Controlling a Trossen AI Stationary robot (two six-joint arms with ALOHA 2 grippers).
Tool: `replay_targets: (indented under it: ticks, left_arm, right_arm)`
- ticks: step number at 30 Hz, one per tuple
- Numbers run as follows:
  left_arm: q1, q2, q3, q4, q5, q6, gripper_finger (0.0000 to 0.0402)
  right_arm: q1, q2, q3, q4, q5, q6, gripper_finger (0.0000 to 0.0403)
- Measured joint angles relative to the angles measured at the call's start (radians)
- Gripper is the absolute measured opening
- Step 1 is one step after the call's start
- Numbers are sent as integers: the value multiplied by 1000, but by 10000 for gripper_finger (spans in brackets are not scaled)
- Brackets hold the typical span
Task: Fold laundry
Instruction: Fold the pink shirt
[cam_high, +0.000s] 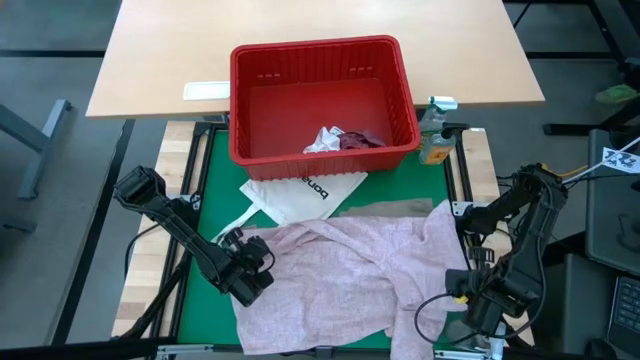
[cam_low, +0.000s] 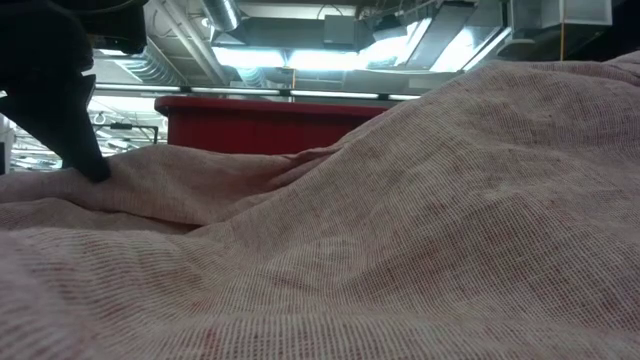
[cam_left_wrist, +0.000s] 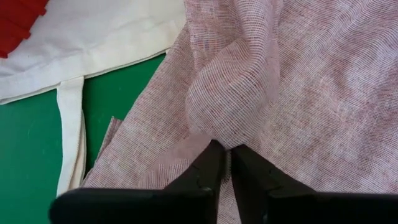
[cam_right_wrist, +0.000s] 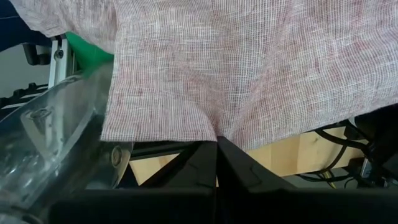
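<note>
The folding is judged to be only just starting. A big mottled pink cloth (cam_high: 340, 275) is lying spread out and wrinkled over the lower middle of the high view, on the green surface (cam_high: 205, 215), and no neat fold is seen in it yet. Its left edge is being pinched by the left hand (cam_left_wrist: 227, 152), whose fingers are nearly closed on a small bump of the cloth. Its right edge, hanging over the side of the surface at the lower right, is being gripped by the right hand (cam_right_wrist: 216, 144), with the fingers pressed tight together on the hem. A white tote bag (cam_high: 305, 192) is lying partly under the cloth, in the middle of the high view. More laundry is waiting in the red basket (cam_high: 320, 60) at the top middle: a small white piece (cam_high: 322, 139) and a maroon piece (cam_high: 360, 139) beside it. So the pink cloth is still to be folded, and the pieces in the basket are not yet being touched.
</note>
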Motion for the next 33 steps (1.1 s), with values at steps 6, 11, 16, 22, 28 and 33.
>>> replay_targets:
  ticks: [6,11,16,22,28,33]
  left_arm:
    - [0,0,0,0,0,0,90]
    - [0,0,0,0,0,23,132]
    - [4,0,1,-1,1,79,142]
    - [26,0,82,-41,-1,129,130]
    - [59,0,186,-85,-13,272,121]
    - [107,-1,220,-78,-90,340,125]
  right_arm:
    - [0,0,0,-1,0,1,17]
    - [0,0,0,-11,9,1,69]
    - [0,0,0,-29,10,0,119]
    - [0,0,0,-28,1,-6,137]
    - [0,0,0,-28,0,-8,138]
    - [0,0,0,-28,1,-8,138]
